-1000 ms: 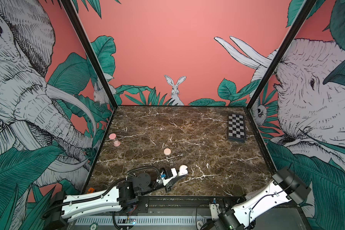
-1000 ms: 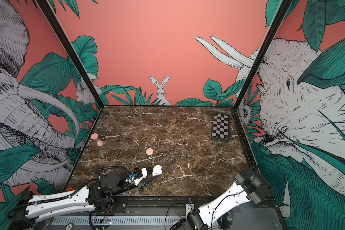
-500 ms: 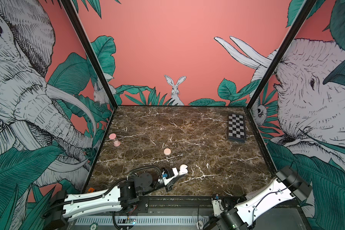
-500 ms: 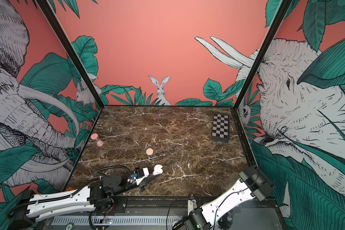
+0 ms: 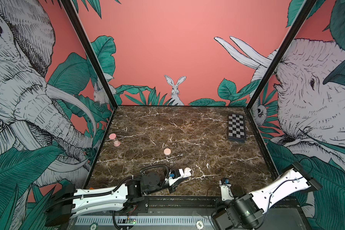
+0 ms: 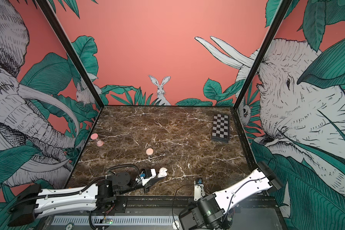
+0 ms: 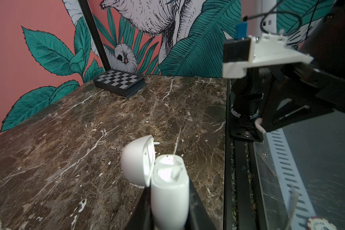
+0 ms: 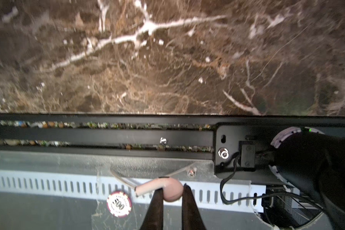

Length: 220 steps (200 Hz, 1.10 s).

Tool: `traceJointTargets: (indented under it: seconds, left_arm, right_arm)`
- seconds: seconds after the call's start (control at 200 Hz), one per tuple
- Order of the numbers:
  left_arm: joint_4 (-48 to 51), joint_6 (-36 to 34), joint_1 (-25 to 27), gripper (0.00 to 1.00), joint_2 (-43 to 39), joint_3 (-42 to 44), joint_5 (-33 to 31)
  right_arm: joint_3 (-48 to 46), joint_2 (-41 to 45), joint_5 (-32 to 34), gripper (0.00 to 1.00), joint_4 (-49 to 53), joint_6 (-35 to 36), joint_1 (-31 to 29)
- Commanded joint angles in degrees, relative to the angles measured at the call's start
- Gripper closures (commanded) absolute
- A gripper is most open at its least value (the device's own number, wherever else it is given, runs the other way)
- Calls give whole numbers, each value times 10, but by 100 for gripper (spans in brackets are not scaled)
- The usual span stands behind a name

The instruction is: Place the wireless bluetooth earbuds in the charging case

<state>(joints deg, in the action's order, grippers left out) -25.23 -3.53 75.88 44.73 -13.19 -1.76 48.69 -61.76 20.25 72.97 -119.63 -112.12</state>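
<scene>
Marble worktop: left pincer clamped on open charging case; right pincer pinches one earbud, stem crosswise, off the front edge; case sits to its left, slightly ahead.

Veined marble table, smooth plastic charging case, pale plastic earbud

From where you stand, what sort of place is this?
Probably a robot test booth: two white robot arms mounted on a rail, a marble tabletop boxed in by jungle-mural walls, and small props like a chessboard box.
</scene>
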Motion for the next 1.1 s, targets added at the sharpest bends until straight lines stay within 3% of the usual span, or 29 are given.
traceJointTargets:
  seconds: [0.0,0.32,0.585,0.72,1.095]
  left_arm:
    - [-29,24,2,100,21,-16,33]
    - [-45,53,-7,100,96,-41,71]
    - [-15,97,-41,100,108,-57,124]
    - [-12,119,-66,100,115,-63,171]
    - [-19,130,-71,100,100,-54,232]
  right_arm:
    - [41,-2,51,86,74,-57,40]
    - [132,-49,73,86,50,201,165]
    - [189,-102,80,86,4,357,199]
    - [212,-132,88,87,0,399,199]
    - [219,-128,109,88,-33,493,200]
